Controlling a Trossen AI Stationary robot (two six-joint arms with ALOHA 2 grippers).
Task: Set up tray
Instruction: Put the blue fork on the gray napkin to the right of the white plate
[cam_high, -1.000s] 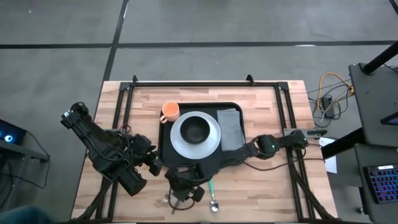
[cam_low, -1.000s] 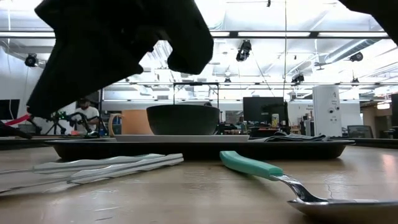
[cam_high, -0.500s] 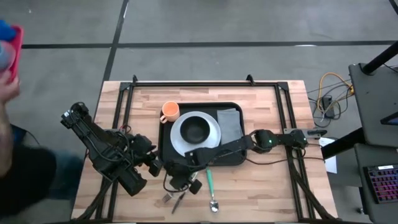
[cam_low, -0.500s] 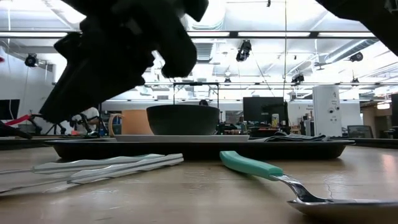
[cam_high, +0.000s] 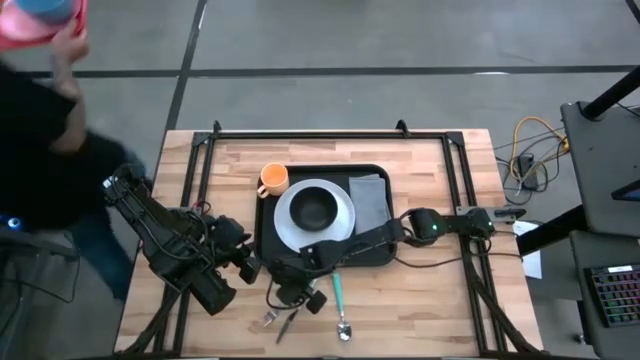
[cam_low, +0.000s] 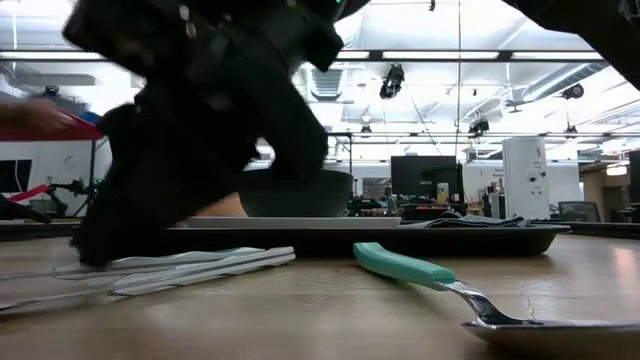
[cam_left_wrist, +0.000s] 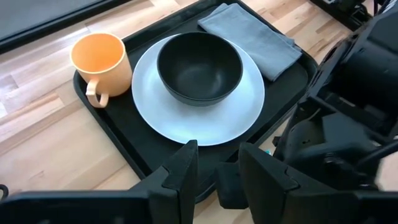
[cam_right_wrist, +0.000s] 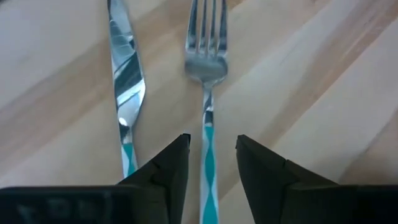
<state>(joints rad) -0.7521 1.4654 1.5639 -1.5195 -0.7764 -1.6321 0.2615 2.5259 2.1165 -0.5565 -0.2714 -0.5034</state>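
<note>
Over the fork (cam_right_wrist: 207, 99), beside the knife (cam_right_wrist: 126, 87), the right gripper (cam_right_wrist: 211, 163) hangs apart; thin, slippery metal, probably best pinched across its teal handle.

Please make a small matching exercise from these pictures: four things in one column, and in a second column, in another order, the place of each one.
Things:
1. black bowl
2. orange mug
3. grey napkin
4. fork

Places:
a. on the bare wood, between the right gripper fingers
b. on the white plate
c. in a corner of the tray, beside the plate
d. flat on the tray, at the plate's other side

Pairs: 1-b, 2-c, 3-d, 4-a
</note>
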